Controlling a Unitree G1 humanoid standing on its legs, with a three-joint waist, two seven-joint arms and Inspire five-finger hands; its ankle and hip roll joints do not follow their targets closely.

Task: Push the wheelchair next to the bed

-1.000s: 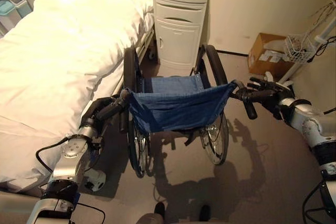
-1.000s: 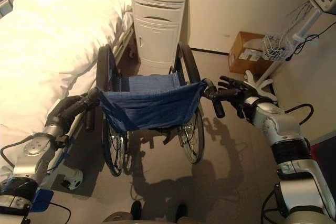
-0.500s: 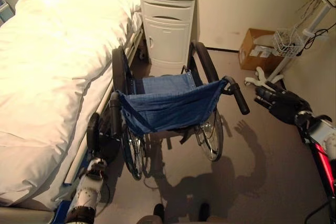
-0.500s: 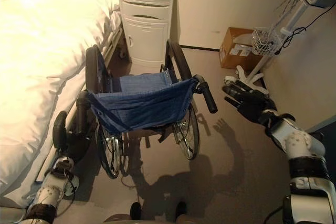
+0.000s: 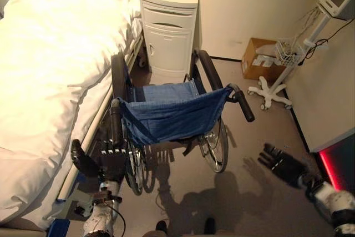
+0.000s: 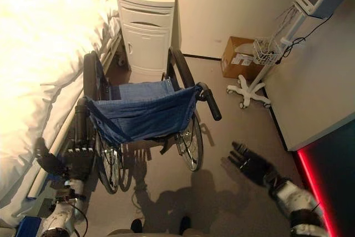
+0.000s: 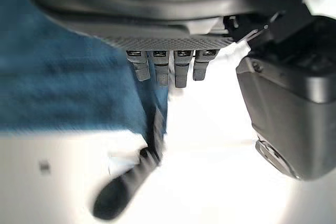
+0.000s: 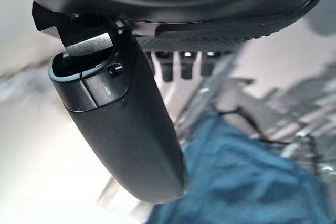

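Observation:
The wheelchair [image 5: 172, 112], with blue cloth seat and back and black wheels, stands close alongside the white bed [image 5: 50, 70], facing a bedside cabinet. My left hand [image 5: 111, 162] hangs open just below and behind the left push handle [image 5: 115, 120], fingers straight and apart from it. My right hand [image 5: 283, 165] is open over the floor, well back and to the right of the right push handle [image 5: 245, 108]. In the left wrist view straight fingers [image 7: 168, 69] point past the edge of the blue cloth [image 7: 68, 87]. The right wrist view shows its thumb [image 8: 126, 129] before the blue cloth [image 8: 247, 182].
A white bedside cabinet [image 5: 169, 31] stands against the wall ahead of the wheelchair. A cardboard box [image 5: 259, 65] and a rolling stand on a white star base [image 5: 269, 90], carrying a wire basket [image 5: 289, 53] and monitor, are at the right. A wall with a red-lit strip borders the right side.
Both hands have moved back from the push handles, the right one down and far to the right. The camera has shifted; the wheelchair stays beside the bed.

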